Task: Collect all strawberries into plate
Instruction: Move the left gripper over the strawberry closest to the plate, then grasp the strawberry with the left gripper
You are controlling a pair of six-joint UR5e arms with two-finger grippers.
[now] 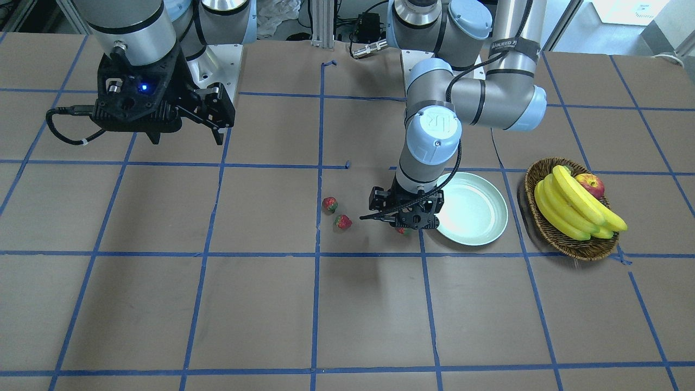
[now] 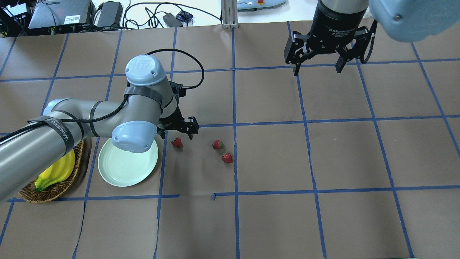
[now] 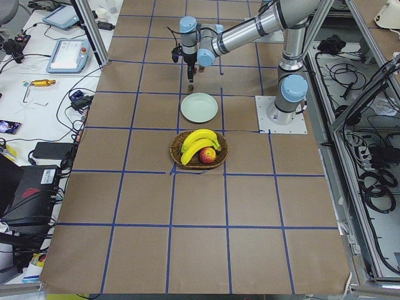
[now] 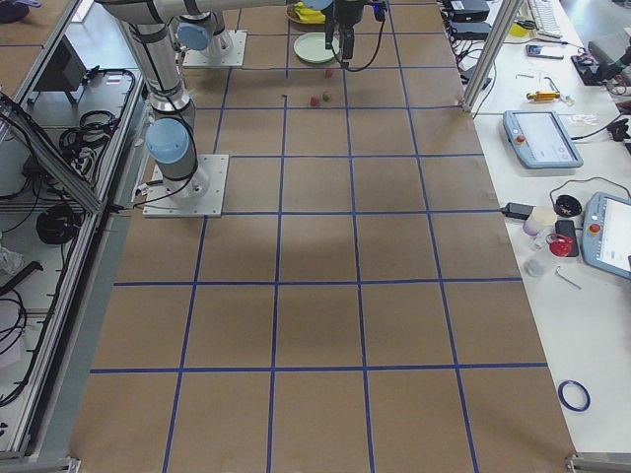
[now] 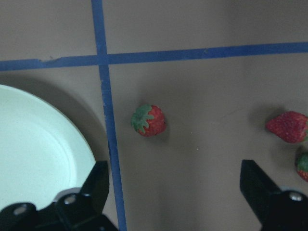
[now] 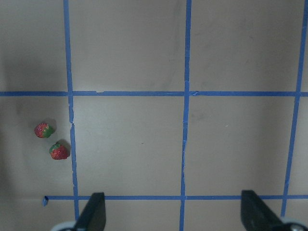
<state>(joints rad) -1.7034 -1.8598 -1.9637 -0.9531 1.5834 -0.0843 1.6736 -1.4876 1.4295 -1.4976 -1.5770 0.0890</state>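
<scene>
Left gripper (image 5: pixel 175 192), fingers spread and empty, over mid-frame strawberry (image 5: pixel 149 120); plate (image 5: pixel 38 154) at left. Risk: berry off-centre, so closing may knock it rolling.

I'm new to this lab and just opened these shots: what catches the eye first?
The left claw hangs open low over one strawberry beside the pale mint plate, which holds nothing yet. Two more strawberries lie close together on the brown table nearby. The right claw hangs open, far off.
</scene>
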